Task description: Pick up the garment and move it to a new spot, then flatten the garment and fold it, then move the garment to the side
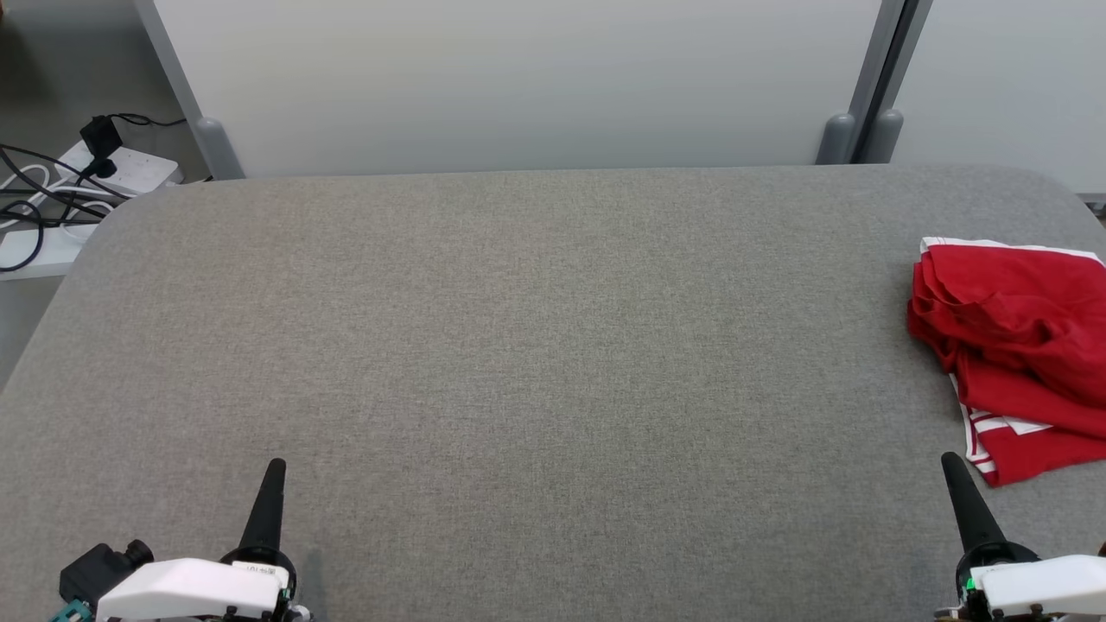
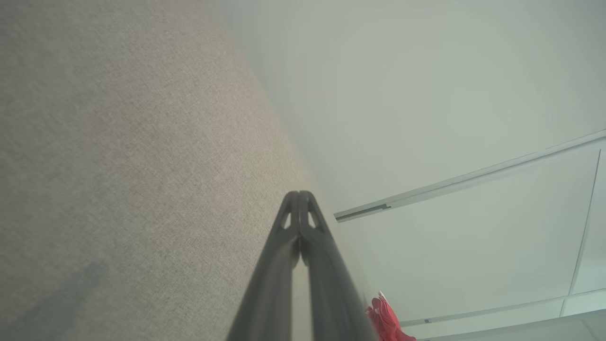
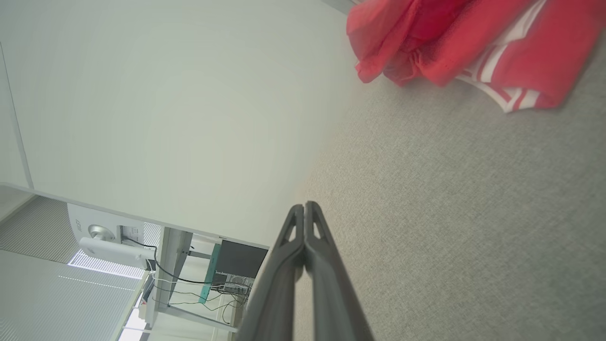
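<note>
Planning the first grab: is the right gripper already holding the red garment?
No, the right gripper is shut on nothing, with bare grey table between it and the red garment.

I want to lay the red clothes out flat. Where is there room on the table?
The whole middle and left of the grey table is bare, from the back edge down to the shut left gripper and right gripper. Only the right edge is crowded: the crumpled red garment lies there, just beyond the right gripper.
</note>
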Available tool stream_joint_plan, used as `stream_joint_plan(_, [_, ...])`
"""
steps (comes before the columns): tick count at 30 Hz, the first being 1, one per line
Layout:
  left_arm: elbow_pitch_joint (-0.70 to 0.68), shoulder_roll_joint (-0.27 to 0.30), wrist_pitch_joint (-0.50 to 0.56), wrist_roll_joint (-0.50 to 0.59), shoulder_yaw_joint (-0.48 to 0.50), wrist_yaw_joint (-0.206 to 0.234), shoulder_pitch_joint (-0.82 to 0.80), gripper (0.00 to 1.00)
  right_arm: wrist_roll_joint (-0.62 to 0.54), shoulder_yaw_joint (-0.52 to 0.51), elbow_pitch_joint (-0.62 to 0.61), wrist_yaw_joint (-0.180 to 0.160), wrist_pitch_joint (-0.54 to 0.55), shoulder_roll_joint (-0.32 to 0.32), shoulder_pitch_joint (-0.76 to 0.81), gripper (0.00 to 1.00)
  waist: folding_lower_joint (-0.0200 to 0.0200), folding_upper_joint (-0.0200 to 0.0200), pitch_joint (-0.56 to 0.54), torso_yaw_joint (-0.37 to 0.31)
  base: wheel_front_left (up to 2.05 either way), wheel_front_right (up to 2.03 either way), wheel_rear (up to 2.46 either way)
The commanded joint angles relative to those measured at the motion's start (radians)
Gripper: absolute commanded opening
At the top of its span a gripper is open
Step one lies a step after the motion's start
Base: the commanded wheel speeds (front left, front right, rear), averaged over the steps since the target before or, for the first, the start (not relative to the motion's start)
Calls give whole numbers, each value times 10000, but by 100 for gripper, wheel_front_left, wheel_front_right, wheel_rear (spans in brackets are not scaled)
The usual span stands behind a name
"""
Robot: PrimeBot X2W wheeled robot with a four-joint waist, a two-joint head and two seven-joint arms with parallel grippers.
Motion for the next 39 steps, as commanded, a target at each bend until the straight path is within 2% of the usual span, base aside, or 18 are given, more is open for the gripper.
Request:
stream_joint_plan(1, [-234,91,95,-351,375,-140,-604,0,402,65,-156,16,94,-180,-567,0,-1,-1,2,-10,0,0,0])
stream_joint_plan(31, [-186,-313,928,-3408,1153,-589,-949,0,3883,-104,619,16,623,-202,-1272,0,-1,-1,29,-179,0,0,0])
stream_joint_plan(39, [-185,-323,948,-3485,1171,-600,-957,0,3942,-141,641,16,662,-179,-1292,0,-1,-1,30,-183,0,0,0])
